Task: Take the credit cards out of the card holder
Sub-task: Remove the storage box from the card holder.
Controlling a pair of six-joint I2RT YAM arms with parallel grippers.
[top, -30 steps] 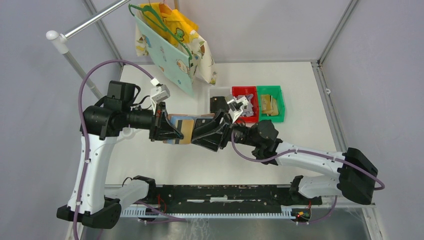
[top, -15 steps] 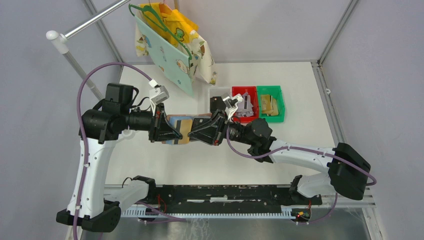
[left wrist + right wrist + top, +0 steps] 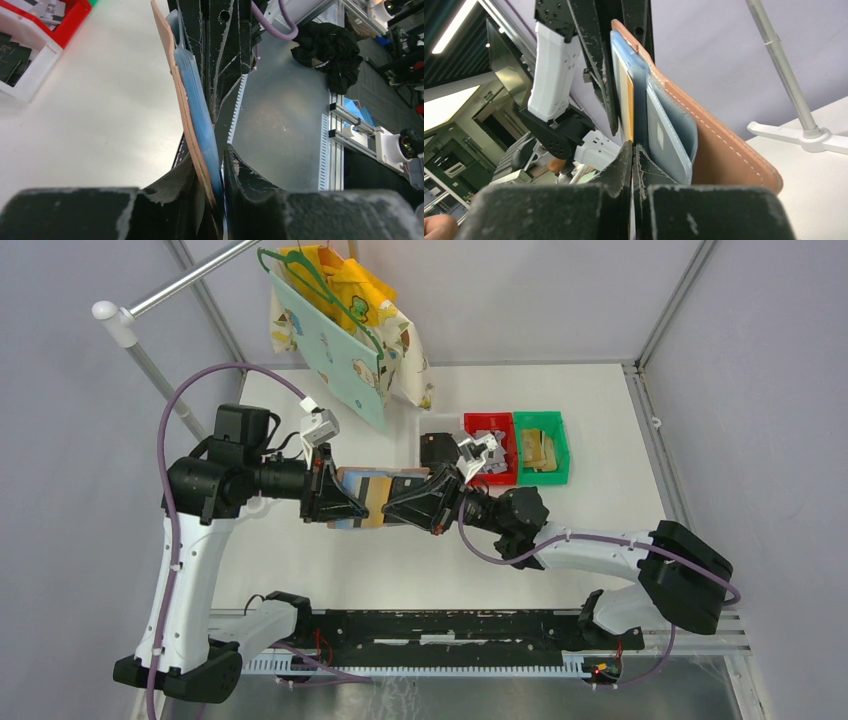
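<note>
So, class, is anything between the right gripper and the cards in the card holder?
Nothing visible does. The right gripper has its jaws closed on a gold-tan card in the card holder, held by the left gripper.

Light was bright and even; glare bleached the white tabletop, and the black left gripper blurred at its base.

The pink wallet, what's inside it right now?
The wallet shows light blue pockets, with a gold card sticking out of one, pinched by the right gripper. Any cards deeper in the pockets are hidden.
</note>
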